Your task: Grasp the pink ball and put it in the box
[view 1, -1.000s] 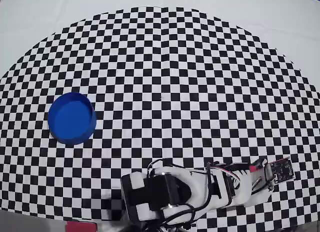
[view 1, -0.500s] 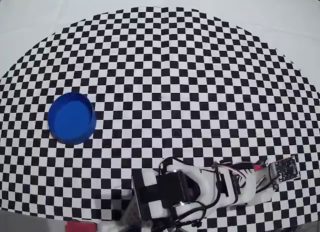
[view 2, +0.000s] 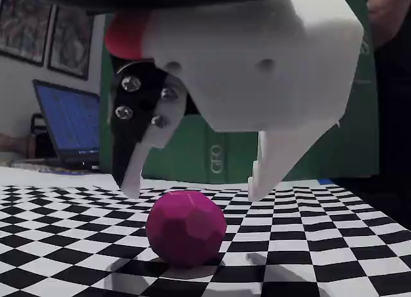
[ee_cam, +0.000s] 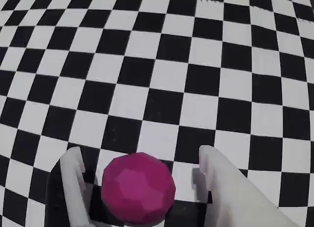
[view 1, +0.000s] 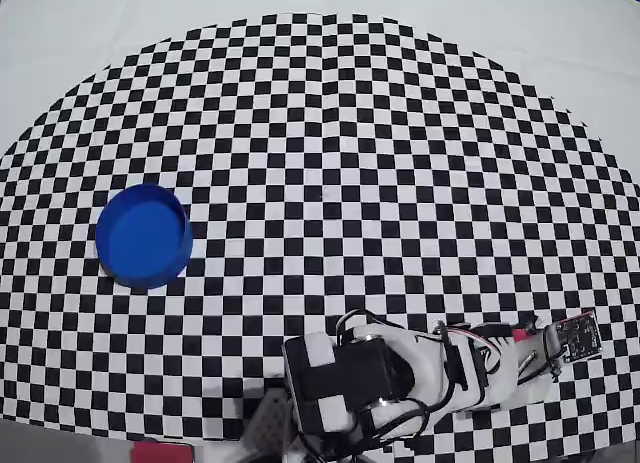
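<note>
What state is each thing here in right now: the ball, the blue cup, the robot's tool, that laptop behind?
Pink ball: resting on the checkered mat, not gripped, not lifted.
Tool: open, poised just above the ball with one finger on each side, touching nothing.
Blue cup: upright on the mat, empty, far from the ball.
Laptop: lid up, screen lit.

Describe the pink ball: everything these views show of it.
The pink ball is a small magenta sphere with a faceted, matte surface that looks like plastic or foam. It rests on the checkered mat, casting a shadow beneath. In the wrist view it lies between the open white fingers of the gripper; in the fixed view their tips hang just above it, not touching. The overhead view hides it under the arm.
</note>
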Controlling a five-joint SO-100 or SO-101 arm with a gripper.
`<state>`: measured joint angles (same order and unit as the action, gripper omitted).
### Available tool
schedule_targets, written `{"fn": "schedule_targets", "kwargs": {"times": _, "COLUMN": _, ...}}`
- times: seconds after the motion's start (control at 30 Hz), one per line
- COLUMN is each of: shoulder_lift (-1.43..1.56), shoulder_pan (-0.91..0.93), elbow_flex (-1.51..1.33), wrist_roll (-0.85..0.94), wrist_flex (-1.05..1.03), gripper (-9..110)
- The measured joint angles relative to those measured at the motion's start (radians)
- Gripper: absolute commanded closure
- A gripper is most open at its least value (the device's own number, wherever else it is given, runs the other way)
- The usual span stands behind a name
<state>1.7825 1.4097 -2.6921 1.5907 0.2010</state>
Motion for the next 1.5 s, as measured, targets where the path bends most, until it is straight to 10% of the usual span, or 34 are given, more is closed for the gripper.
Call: {"fn": "schedule_targets", "kwargs": {"times": 1.5, "shoulder_lift": -0.175, "shoulder_pan": 0.000, "elbow_flex": 0.072, "wrist_roll": 0.000, "wrist_flex": 0.048, "gripper": 75}}
